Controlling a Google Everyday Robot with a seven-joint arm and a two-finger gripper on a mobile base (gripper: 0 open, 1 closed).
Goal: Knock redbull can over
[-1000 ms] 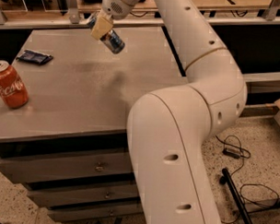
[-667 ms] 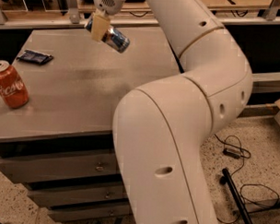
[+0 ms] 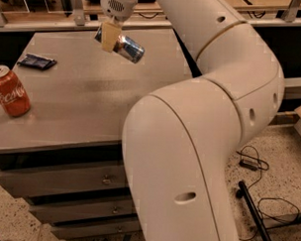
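Camera view: end effector (image 3: 111, 39) at one tilted redbull can (image 3: 129, 49), grip unclear; one Coca-Cola can (image 3: 11, 92), one packet (image 3: 37, 62).

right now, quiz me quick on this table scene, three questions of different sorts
1. True or false: the redbull can stands upright.
2. Where is the tool? A) near the far edge of the table, at the redbull can; B) at the table's near left corner; C) below the table top.
3. Fill in: the dark blue packet lies ___ the camera than the Coca-Cola can.
Key: 1 false, it is tilted; 2 A; 3 farther from.
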